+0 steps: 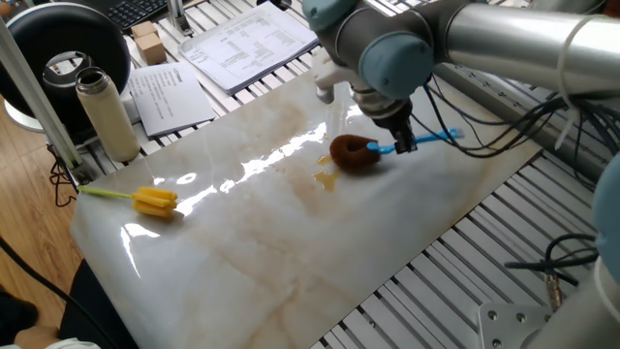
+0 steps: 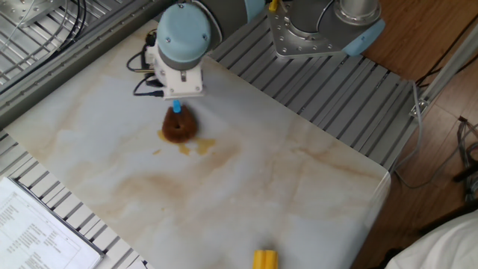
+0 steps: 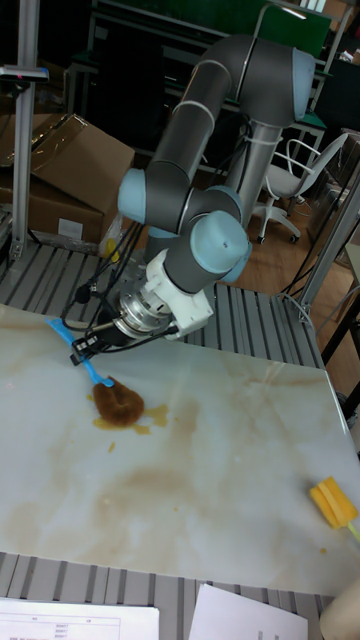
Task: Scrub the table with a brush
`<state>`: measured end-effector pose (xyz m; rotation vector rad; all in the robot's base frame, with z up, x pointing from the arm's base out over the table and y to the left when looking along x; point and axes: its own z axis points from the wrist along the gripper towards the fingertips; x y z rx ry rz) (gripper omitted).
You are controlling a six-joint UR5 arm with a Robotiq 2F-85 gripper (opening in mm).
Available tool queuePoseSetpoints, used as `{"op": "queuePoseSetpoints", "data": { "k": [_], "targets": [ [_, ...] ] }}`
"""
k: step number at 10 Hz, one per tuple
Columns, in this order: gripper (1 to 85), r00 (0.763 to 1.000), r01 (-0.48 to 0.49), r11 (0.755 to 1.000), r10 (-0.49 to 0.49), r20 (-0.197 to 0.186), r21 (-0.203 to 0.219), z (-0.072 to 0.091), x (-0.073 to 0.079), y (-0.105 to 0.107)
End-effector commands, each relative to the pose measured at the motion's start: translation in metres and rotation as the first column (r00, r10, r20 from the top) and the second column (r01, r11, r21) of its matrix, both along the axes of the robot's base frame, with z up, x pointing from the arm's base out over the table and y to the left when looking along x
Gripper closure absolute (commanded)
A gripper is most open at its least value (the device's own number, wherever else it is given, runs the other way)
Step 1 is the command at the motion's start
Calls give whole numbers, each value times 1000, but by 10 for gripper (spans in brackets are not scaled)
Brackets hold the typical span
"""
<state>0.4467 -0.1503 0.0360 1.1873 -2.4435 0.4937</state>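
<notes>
Fingers (image 1: 406,145) clenched on brush (image 1: 360,152) handle mid-length. Bristle head pressed on counter (image 1: 291,242), atop amber stain (image 1: 325,179), blue handle slanting up past fingers toward far long edge. Yellow brush (image 1: 153,201) well apart, near opposite short edge.

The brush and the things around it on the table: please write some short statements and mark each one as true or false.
1. The end effector holds the brush by its blue handle. True.
2. The brown brush head is pressed on the amber stain. True; it covers one end of it.
3. The yellow brush lies right beside the stain. False; it lies near the far end of the table.
4. The bottle stands on the marble slab. False; it stands off it, on the metal frame.
5. Printed papers lie beyond the slab. True.
</notes>
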Motion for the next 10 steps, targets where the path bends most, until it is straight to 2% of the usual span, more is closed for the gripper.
{"op": "queuePoseSetpoints", "data": {
  "k": [1, 2, 3, 4, 5, 6, 8, 9, 10],
  "targets": [
    [843, 999, -14, 999, 13, 32, 47, -6, 5, 8],
    [843, 999, 6, 997, -10, 51, 74, -12, -6, 23],
    [843, 997, 31, 997, -37, 69, 76, -19, -24, 36],
    [843, 994, 71, 993, -78, 75, 91, -22, -31, 43],
    [843, 991, 100, 992, -106, 83, 83, -22, -32, 42],
    [843, 990, 111, 987, -119, 71, 115, -24, -35, 51],
    [843, 997, 60, 989, -65, 35, 134, -25, -38, 54],
    [843, 1000, 19, 992, -21, 12, 123, -24, -25, 37],
    [843, 1000, -26, 997, 26, 1, 67, -13, -14, 15]
  ]
}}
